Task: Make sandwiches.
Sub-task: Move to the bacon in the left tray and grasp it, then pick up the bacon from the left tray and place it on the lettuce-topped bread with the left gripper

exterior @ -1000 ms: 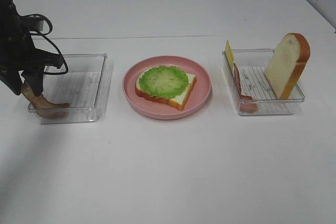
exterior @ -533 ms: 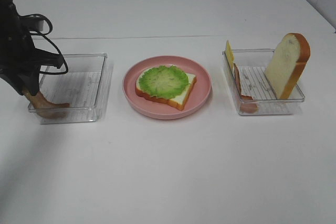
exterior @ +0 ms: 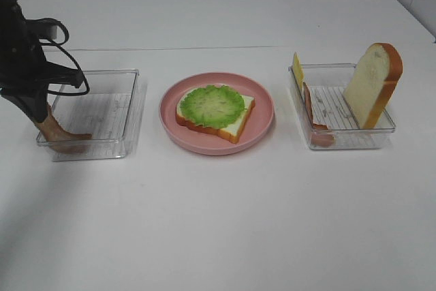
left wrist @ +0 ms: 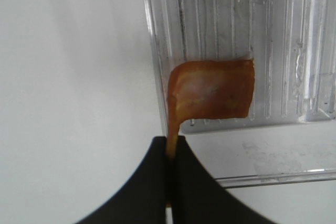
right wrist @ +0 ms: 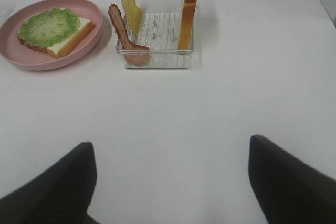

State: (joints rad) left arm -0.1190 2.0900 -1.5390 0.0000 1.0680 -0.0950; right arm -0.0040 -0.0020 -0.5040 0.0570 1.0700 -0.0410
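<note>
left gripper (exterior: pixel 42 108), half open a second ago, now pinches shut on one end of a bacon strip (exterior: pixel 60 135) in the clear tray (exterior: pixel 133 100) at 9 o'clock from the pink plate (exterior: pixel 218 149). lettuce (exterior: pixel 212 104) tops a bread slice (exterior: pixel 233 125) on the plate. at 3 o'clock the second tray (exterior: pixel 354 142) keeps its upright bread (exterior: pixel 373 85), cheese (exterior: pixel 297 69) and spare bacon (exterior: pixel 308 103) unmoved. right gripper (right wrist: pixel 171 145) gapes wide, empty.

Left claw (left wrist: pixel 170 144) pinched tight (tips together), right claw (right wrist: pixel 170 148) spread wide
</note>
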